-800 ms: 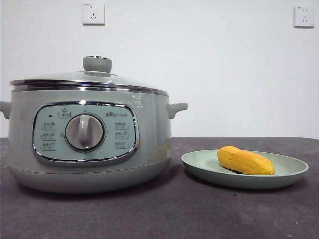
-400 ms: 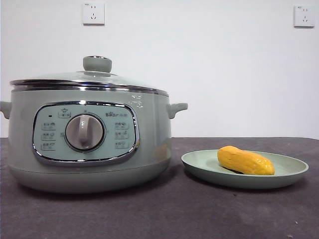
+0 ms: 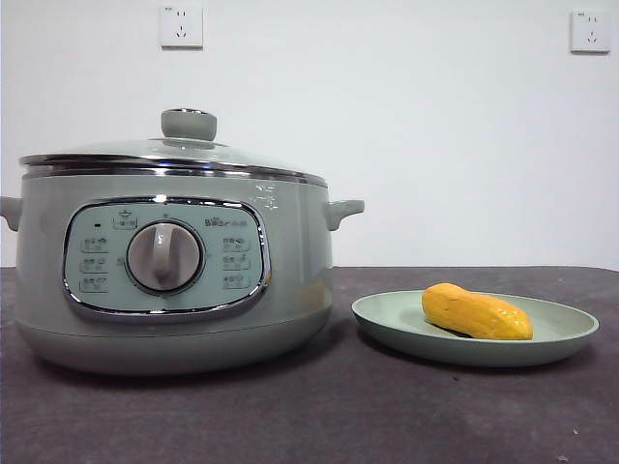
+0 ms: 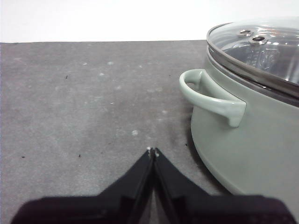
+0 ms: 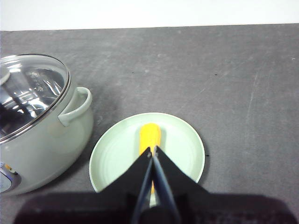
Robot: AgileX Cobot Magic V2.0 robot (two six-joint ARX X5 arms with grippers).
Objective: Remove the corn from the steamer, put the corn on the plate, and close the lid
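Note:
The sage-green steamer (image 3: 169,275) stands at the left of the table with its glass lid (image 3: 164,155) seated on the rim, knob up. To its right the yellow-orange corn (image 3: 476,311) lies on the pale green plate (image 3: 387,319). My right gripper (image 5: 152,150) hangs shut back from the plate (image 5: 112,156) on the near side, pointing toward the corn (image 5: 150,135), holding nothing. My left gripper (image 4: 153,150) is shut and empty, low over bare table beside the steamer's side handle (image 4: 210,95). Neither arm shows in the front view.
A dark grey mat covers the table (image 3: 319,416). A white wall with two sockets (image 3: 181,26) stands behind. The steamer (image 5: 32,135) sits close beside the plate.

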